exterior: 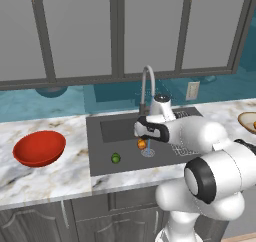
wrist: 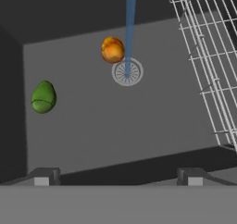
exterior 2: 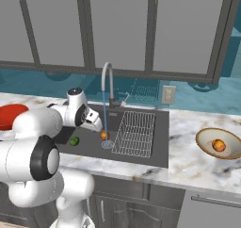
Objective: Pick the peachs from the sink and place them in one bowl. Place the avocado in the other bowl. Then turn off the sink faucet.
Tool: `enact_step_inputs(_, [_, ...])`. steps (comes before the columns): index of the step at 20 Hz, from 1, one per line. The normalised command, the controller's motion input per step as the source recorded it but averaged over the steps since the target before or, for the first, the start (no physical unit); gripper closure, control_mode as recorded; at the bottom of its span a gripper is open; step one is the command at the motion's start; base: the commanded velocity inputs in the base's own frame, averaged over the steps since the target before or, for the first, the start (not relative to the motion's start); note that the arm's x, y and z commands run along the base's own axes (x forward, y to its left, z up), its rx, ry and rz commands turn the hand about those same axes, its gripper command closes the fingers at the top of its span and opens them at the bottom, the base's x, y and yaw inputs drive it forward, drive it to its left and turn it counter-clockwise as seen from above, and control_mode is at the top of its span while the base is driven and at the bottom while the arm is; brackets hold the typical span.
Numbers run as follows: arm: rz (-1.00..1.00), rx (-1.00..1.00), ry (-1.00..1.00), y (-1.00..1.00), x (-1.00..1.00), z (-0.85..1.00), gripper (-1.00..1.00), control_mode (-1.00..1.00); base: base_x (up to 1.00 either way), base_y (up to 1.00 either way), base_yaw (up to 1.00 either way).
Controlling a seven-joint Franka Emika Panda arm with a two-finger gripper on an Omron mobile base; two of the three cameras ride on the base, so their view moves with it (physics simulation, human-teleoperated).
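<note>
My gripper [wrist: 118,178] is open and holds nothing; it hovers above the sink [exterior: 125,148], pointing down into the basin. One peach [wrist: 112,49] lies on the sink floor beside the round drain [wrist: 127,72], well ahead of my fingertips [wrist: 44,177]. The avocado [wrist: 43,97] rests farther left in the basin. A second peach [exterior 2: 218,145] sits inside the tan bowl [exterior 2: 207,138] on the right counter. The red bowl [exterior: 39,147] stands on the left counter. Water [wrist: 130,24] streams from the silver faucet [exterior: 146,81] onto the drain.
A wire rack [exterior 2: 136,133] fills the right half of the sink, close to my hand's right side. Marble counter [exterior: 60,173] runs on both sides of the basin. Grey wall cabinets [exterior: 80,31] hang above the teal backsplash.
</note>
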Motion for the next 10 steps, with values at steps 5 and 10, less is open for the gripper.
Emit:
enact_step_inputs(5, [0.0, 0.0, 0.0, 0.0, 0.1, -0.19, -1.0, -1.0, 0.0, 0.0, 0.0])
enact_step_inputs(10, [0.0, 0.0, 0.0, 0.0, 0.12, -0.14, -1.0, -1.0, 0.0, 0.0, 0.0])
